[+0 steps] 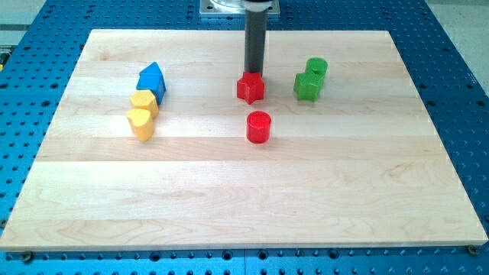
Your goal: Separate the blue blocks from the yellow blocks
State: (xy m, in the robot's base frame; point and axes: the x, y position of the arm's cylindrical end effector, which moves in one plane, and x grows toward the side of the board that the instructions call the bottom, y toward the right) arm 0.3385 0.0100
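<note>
Red cylinder [259,127] nearest; 2 reds, 2 yellows, 2 greens, 2 blues; no pincer, tip [252,72] behind red star [250,88].

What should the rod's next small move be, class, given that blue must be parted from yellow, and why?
Probably slide my tip toward the view's left, above the blue blocks. The tip sits just behind the red star block, far from the blue, which touches the yellow blocks.

My rod [254,42] descends vertically from the top centre of the frame, dark and straight, beneath a pale mount at the frame's upper edge. My tip [252,73] lies above and slightly right of frame centre, at the rod's lower end.
</note>
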